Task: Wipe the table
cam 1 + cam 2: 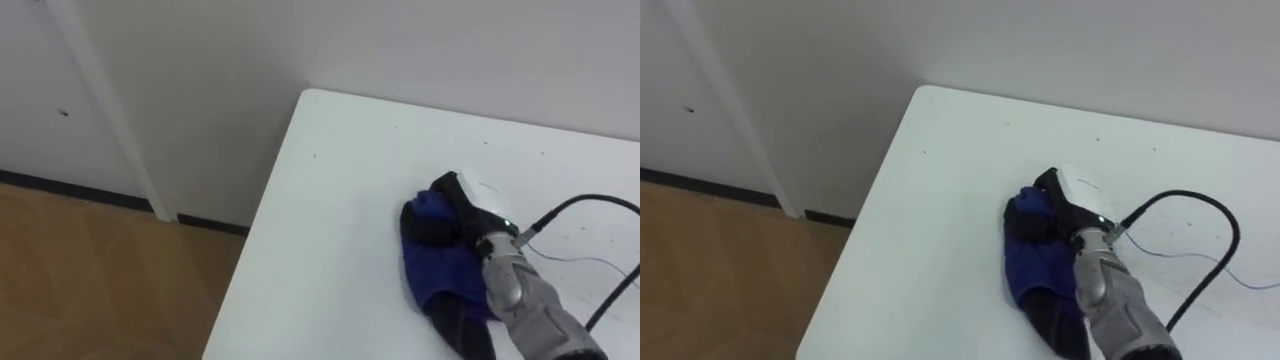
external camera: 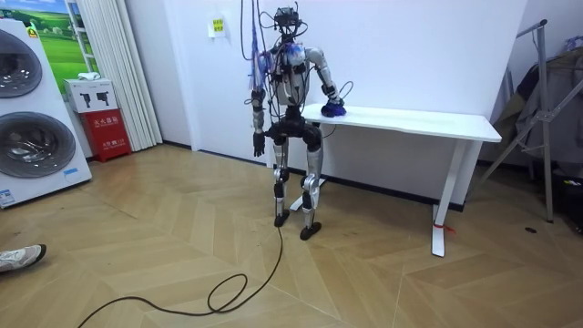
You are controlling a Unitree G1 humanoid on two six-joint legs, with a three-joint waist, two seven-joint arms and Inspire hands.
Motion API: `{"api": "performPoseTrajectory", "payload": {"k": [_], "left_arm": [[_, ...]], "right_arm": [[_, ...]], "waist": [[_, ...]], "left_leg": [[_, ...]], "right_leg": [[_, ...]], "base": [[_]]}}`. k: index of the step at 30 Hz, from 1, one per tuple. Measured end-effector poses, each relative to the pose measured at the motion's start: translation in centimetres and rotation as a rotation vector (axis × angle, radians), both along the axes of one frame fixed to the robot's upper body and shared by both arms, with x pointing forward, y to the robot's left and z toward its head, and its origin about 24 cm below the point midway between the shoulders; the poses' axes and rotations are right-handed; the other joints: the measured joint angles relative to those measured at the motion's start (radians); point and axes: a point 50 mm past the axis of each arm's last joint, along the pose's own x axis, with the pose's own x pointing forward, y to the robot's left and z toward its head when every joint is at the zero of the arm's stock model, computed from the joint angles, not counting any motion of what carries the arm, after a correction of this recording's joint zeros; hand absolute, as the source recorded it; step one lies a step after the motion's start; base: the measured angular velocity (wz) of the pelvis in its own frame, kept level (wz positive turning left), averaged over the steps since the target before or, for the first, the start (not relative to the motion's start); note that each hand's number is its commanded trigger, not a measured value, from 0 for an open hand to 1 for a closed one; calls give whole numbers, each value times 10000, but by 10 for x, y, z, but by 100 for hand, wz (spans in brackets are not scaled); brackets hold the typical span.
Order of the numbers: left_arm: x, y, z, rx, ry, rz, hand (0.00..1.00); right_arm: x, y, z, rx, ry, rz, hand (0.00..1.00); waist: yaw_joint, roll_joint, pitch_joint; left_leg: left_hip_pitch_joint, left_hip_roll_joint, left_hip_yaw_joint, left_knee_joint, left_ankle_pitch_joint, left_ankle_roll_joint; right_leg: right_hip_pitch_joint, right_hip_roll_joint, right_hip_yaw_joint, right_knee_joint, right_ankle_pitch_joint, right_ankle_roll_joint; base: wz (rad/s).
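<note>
A crumpled blue cloth (image 1: 440,275) lies near the left end of the white table (image 1: 330,200), a little in from its far corner. My right hand (image 1: 450,215) rests on top of the cloth's far part, its dark fingers curled down into the fabric. In the room view I stand at the table's left end (image 2: 410,118) with the right arm stretched over the cloth (image 2: 333,110). My left hand (image 2: 259,144) hangs by my side, fingers relaxed.
The table's far edge runs along a white wall, and its left edge drops to wooden floor (image 1: 90,280). A thin blue wire (image 1: 590,262) lies on the tabletop to the right. Washing machines (image 2: 27,118) and a red box (image 2: 107,128) stand at the room view's left.
</note>
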Motion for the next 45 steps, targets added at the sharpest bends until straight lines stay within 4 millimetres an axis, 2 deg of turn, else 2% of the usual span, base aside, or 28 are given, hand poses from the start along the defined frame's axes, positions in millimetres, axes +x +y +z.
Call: {"api": "performPoseTrajectory", "payload": {"k": [4,6,7,9,10,12,14,17,19,22,23,24,25,26,27,28,29,30,31,33,34,35,37,38,40,41,42,45], "left_arm": [[-16,8,2,298,173,565,0],[-31,20,6,786,259,1405,0],[-34,24,7,909,258,1642,0],[-48,36,12,1413,290,2409,0],[-51,38,13,1510,281,2575,0],[-52,45,16,1710,189,2852,0],[-48,47,16,1742,-21,2850,0],[-34,48,16,1803,-511,2791,0],[-26,46,15,1700,-656,2634,0],[-10,41,12,1451,-867,2287,0],[-6,38,11,1348,-857,2043,0],[-2,33,8,1209,-748,1750,0],[-3,31,7,1167,-639,1658,0],[-4,29,6,1078,-414,1553,0],[-4,27,5,971,-264,1445,0],[-5,26,4,903,-188,1359,0],[3,21,3,748,-232,1022,0],[15,16,2,502,-394,655,0],[19,13,2,411,-501,527,0],[18,13,2,403,-501,438,0],[16,14,2,466,-475,452,0],[4,17,3,588,-202,556,0],[-12,17,2,593,292,832,0],[-16,17,2,602,407,875,0],[-22,19,2,635,491,1015,0],[-21,20,3,646,420,1137,0],[-15,21,4,661,206,1137,0],[4,24,6,739,-445,1049,0]], "right_arm": [[-24,-27,-14,648,-117,-1647,100],[-54,-56,-24,641,-173,-3382,100],[-61,-65,-26,612,-144,-3890,100],[-95,-102,-32,420,115,-5842,100],[-104,-109,-33,393,189,-6292,100],[-136,-137,-34,208,509,-7812,100],[-155,-152,-33,74,713,-8609,100],[-171,-159,-33,-162,878,-9114,100],[-165,-158,-31,-141,788,-9059,100],[-142,-153,-29,-200,903,-8725,100],[-130,-149,-28,-427,1054,-8380,100],[-113,-141,-24,-743,1129,-7703,100],[-100,-134,-22,-914,1165,-7074,100],[-69,-109,-17,-1088,1086,-5464,100],[-37,-78,-9,-1331,767,-3744,100],[-20,-61,-4,-1406,562,-2918,100],[10,-31,9,-1517,93,-1518,100],[33,-14,25,-1594,-390,-665,100],[43,-9,33,-1608,-652,-379,100],[64,-1,50,-1671,-980,56,100],[66,-1,50,-1719,-907,65,100],[66,-3,48,-1744,-665,17,100],[57,-13,34,-1831,17,-292,100],[43,-26,20,-1845,613,-698,100],[27,-35,10,-1041,481,-1328,100],[22,-37,7,-566,420,-1566,100],[17,-41,3,-163,364,-1928,100],[2,-55,-4,943,189,-3195,100]], "waist": [[-367,-40,-61],[-649,-166,-147],[-667,-188,-157],[-763,-298,-242],[-835,-338,-273],[-1093,-452,-280],[-1199,-497,-286],[-1321,-567,-274],[-1320,-575,-267],[-994,-538,-261],[-877,-517,-254],[-528,-452,-230],[-401,-423,-217],[-159,-375,-193],[-97,-372,-183],[-76,-371,-180],[14,-332,-73],[147,-295,56],[341,-267,103],[857,-256,111],[943,-280,92],[1038,-360,58],[1088,-375,54],[1087,-356,51],[943,-312,19],[767,-277,38],[583,-271,19],[373,-227,-53]], "left_leg": [[119,-95,-291,-21,42,74],[312,-232,-430,-133,54,147],[401,-228,-438,-169,50,156],[620,-237,-387,-225,-11,222],[619,-241,-402,-203,-27,230],[585,-242,-451,-130,-68,245],[577,-237,-417,-125,-90,244],[561,-217,-311,-37,-135,218],[500,-191,-261,41,-168,204],[501,-37,183,68,-207,122],[478,-19,287,57,-199,100],[450,30,276,52,-196,96],[444,82,247,43,-194,93],[414,123,205,55,-189,76],[307,120,-38,102,-174,49],[190,113,-291,177,-172,49],[-16,101,-655,328,-186,72],[-158,78,-903,375,-119,29],[-196,68,-951,367,-79,17],[-286,-131,-1324,225,151,-68],[-286,-183,-1448,147,209,-47],[-302,-279,-1689,40,287,-53],[-311,-397,-1987,19,322,-37],[-335,-394,-2013,4,341,-7],[-327,-407,-1969,-9,344,5],[-343,-417,-1953,-9,339,11],[-394,-421,-1951,-12,329,24],[-500,-438,-1921,-3,311,58]], "right_leg": [[272,-94,-389,-34,-5,9],[567,-197,-681,-39,-45,73],[625,-216,-696,-25,-48,77],[794,-239,-681,-28,-44,80],[800,-241,-682,-24,-39,85],[803,-236,-698,3,-15,97],[789,-235,-679,9,-7,102],[782,-210,-679,4,-9,104],[728,-191,-657,8,-8,104],[546,-141,-535,27,5,82],[413,-89,-363,68,46,20],[229,-25,-166,219,106,-70],[134,23,-170,252,153,-132],[-18,144,-217,270,275,-245],[-142,237,-261,276,338,-339],[-208,280,-276,277,351,-360],[-278,343,-419,279,355,-381],[-301,351,-525,263,320,-435],[-303,352,-547,224,284,-468],[-273,297,-962,30,75,-477],[-233,275,-1081,0,48,-482],[-171,248,-1219,-16,2,-470],[-42,171,-1538,-32,-42,-406],[34,117,-1671,-9,-70,-362],[141,103,-1694,2,-70,-359],[184,101,-1810,-11,-71,-359],[194,107,-1871,-16,-71,-359],[141,101,-1827,-16,-72,-356]], "base": [[30],[33],[12],[-9],[0],[0],[-13],[-14],[-14],[-45],[-66],[-77],[-97],[-77],[-54],[0],[49],[60],[67],[76],[78],[62],[67],[72],[51],[32],[35],[16]]}}
